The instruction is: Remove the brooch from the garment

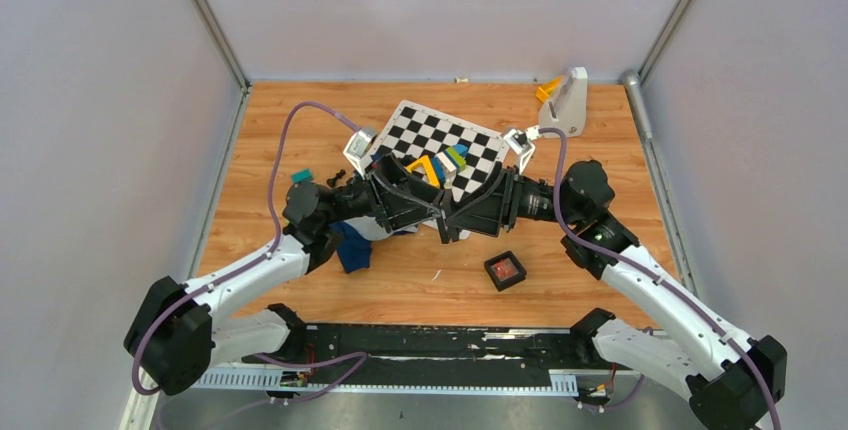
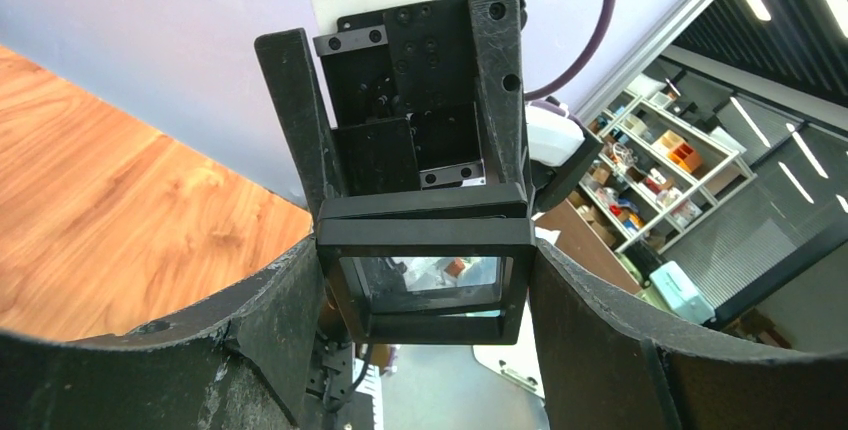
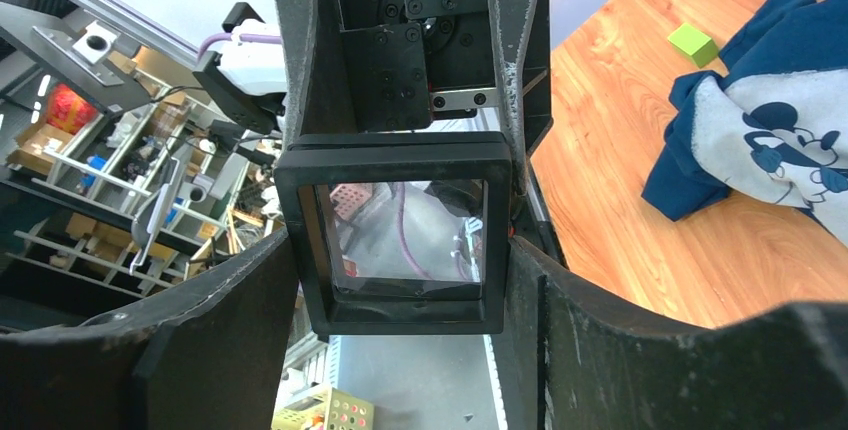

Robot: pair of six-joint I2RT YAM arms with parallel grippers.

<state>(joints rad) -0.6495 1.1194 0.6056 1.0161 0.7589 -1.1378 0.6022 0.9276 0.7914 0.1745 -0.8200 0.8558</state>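
Left gripper (image 2: 425, 285) and right gripper (image 3: 398, 250) both clamp one black square clear-windowed frame (image 2: 420, 233), mid-air. Risk: opposed pulls twist it loose, dropping it onto wooden worktop (image 1: 600, 130).

Grey walls (image 1: 100, 100) flank wooden tabletop (image 1: 280, 130), shelves (image 2: 660, 170) seemingly beyond.

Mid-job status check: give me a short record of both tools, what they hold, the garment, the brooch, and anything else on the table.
left tool: shut on the black framed case
right tool: shut on the same case, from the opposite side
black framed case: held between the two arms; clear window, contents unclear
garment: crumpled on the table beside the left arm, held by neither tool
brooch: cannot be made out in any view
small black tray: on the table near the right arm, something red inside
checkered mat: beyond the arms, coloured blocks on it
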